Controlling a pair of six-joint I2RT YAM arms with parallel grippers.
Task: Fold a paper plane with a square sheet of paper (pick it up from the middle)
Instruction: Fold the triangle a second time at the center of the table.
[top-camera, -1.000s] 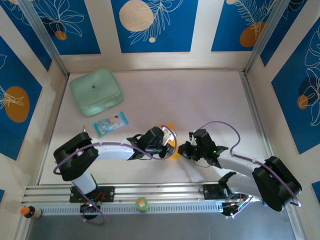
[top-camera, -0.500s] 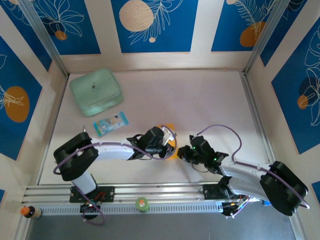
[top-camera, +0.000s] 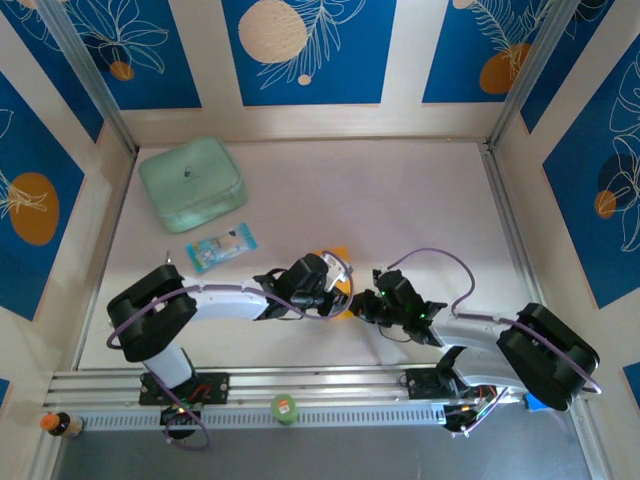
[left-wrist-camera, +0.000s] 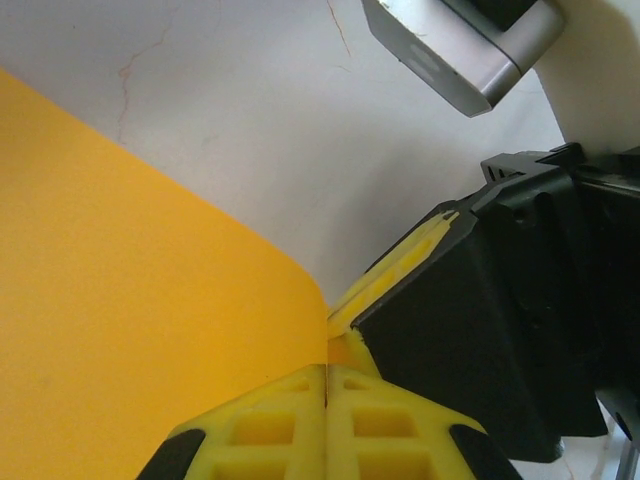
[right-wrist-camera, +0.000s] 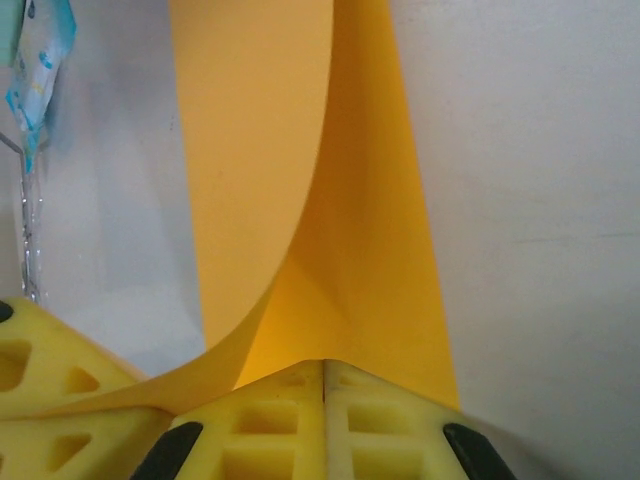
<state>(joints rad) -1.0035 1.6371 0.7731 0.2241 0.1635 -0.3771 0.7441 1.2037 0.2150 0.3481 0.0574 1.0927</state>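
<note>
Fingers of the left gripper (left-wrist-camera: 326, 385) are pressed together, the square sheet of paper (left-wrist-camera: 120, 300) pinched between them. Fingers of the right gripper (right-wrist-camera: 324, 380) are likewise clamped on the curled sheet. The sheet is held at lower centre of the top view, over the table (top-camera: 390, 190); a packet (top-camera: 221, 246) and green box (top-camera: 192, 183) are seen upper left.

Arms bent inward; left gripper (top-camera: 338, 292), right gripper (top-camera: 360, 306) both clamped, tips close together.
</note>
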